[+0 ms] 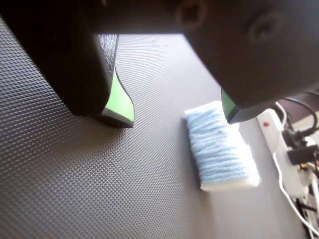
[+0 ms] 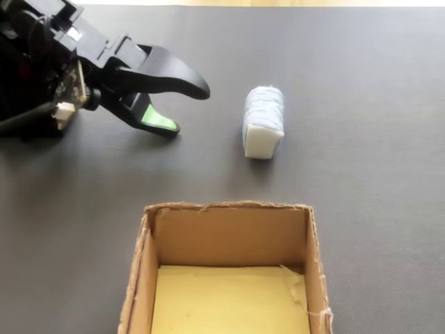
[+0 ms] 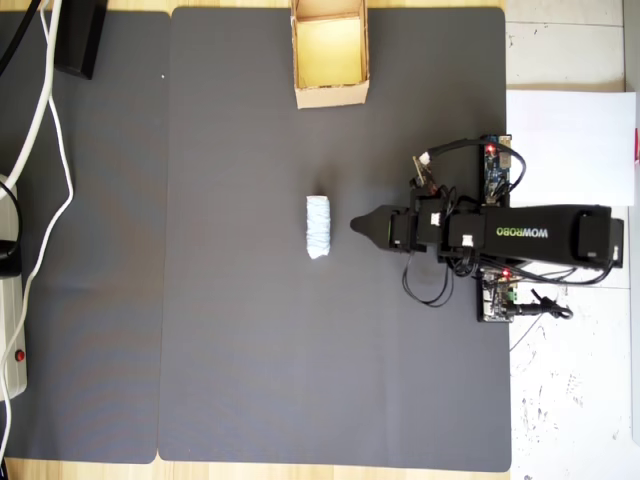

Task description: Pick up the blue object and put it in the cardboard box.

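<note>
Pale blue yarn-wrapped roll (image 2: 263,122) lies free on the dark mat (image 2: 361,83), well short of the empty cardboard box (image 2: 226,221). Gripper (image 2: 189,108) hangs beside it, jaws spread, nothing held. Risk: in the wrist view one jaw tip sits over the roll's end, so closing off-centre could nudge or roll it away.

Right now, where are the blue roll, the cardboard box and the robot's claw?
blue object (image 2: 263,120): fixed view, wrapped side.
cardboard box (image 2: 229,236): fixed view, inner back wall.
gripper (image 2: 189,108): fixed view, between the open tips.
</note>
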Motion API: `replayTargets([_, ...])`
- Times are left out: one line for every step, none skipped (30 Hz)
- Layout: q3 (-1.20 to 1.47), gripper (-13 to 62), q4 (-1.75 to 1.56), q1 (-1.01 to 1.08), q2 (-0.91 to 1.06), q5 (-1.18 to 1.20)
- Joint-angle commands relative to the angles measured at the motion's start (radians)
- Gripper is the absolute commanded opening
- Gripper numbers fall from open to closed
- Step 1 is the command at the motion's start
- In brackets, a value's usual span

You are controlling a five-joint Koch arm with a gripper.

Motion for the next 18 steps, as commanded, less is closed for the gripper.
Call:
replayTargets([-0.028, 34.6, 0.072, -0.005, 0.080, -0.003])
replayTargets([-0.040, 34.6, 0.074, -0.005, 0.080, -0.002])
replayTargets([-0.051, 34.6, 0.074, -0.008, 0.080, -0.003])
replayTargets([-0.061, 34.6, 0.075, -0.011, 0.080, -0.003])
replayTargets([-0.071, 34.6, 0.075, -0.014, 0.080, -0.003])
replayTargets([-0.083, 34.6, 0.075, -0.015, 0.080, -0.003])
replayTargets([-0.097, 34.6, 0.075, -0.017, 0.080, -0.003])
replayTargets([-0.109, 34.6, 0.075, -0.023, 0.080, -0.005])
replayTargets([-0.123, 34.6, 0.077, -0.028, 0.080, -0.006])
replayTargets([-0.137, 34.6, 0.078, -0.031, 0.080, -0.008])
replayTargets([-0.152, 34.6, 0.086, -0.032, 0.080, -0.008])
replayTargets([-0.163, 34.7, 0.092, -0.034, 0.080, -0.009])
replayTargets([-0.178, 34.7, 0.097, -0.035, 0.080, -0.011])
replayTargets([-0.187, 34.7, 0.098, -0.035, 0.080, -0.011])
replayTargets([-0.196, 34.6, 0.098, -0.037, 0.080, -0.011])
replayTargets([-0.210, 34.6, 0.098, -0.046, 0.080, -0.011])
replayTargets([-0.224, 34.6, 0.103, -0.051, 0.080, -0.011])
replayTargets([-0.238, 34.6, 0.123, -0.054, 0.080, -0.011])
